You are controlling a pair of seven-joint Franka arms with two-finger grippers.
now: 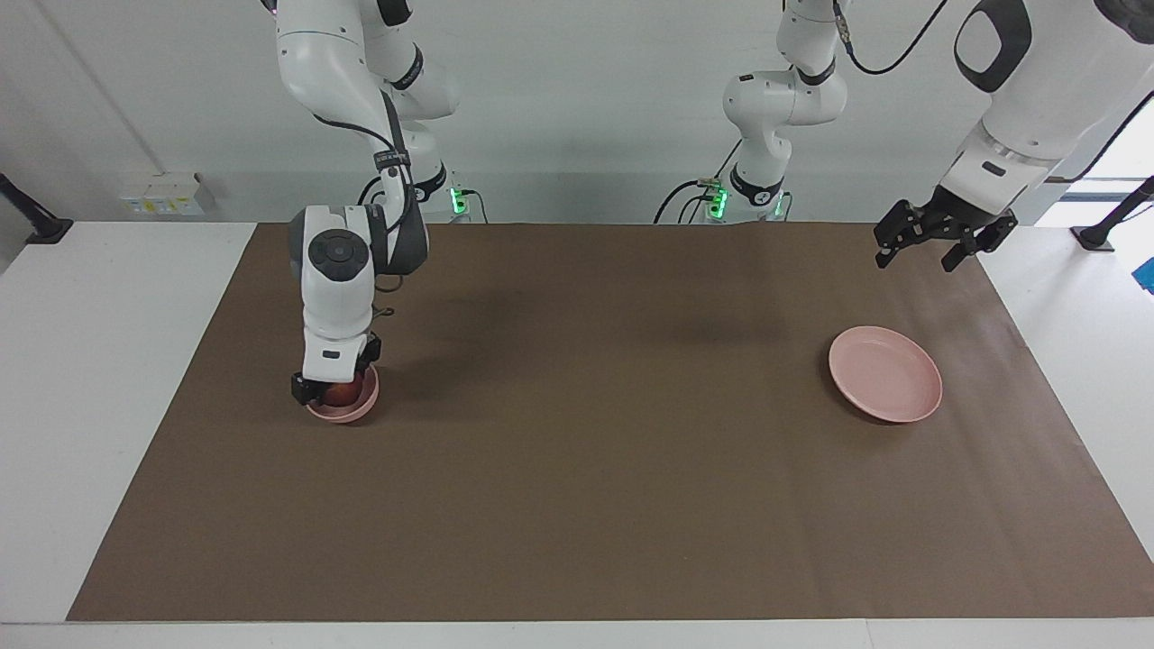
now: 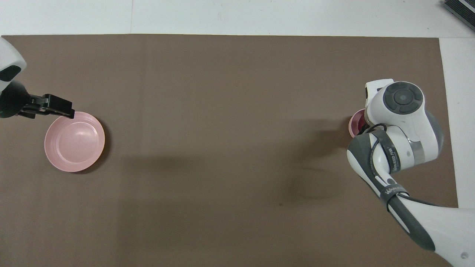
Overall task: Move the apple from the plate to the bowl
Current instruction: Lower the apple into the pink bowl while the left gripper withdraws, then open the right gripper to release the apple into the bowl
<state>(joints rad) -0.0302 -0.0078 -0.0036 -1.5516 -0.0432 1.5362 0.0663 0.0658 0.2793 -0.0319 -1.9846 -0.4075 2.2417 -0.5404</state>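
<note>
- One step remains, by my reading: your right gripper (image 1: pixel 335 389), down in the bowl (image 1: pixel 353 407), is clenched on the apple (image 1: pixel 340 394).
- Next you must spread those fingers, then lift straight up.
- Your left gripper (image 1: pixel 929 236) is moving away, jaws spread and empty, above the mat near the bare plate (image 1: pixel 885 374).
</note>
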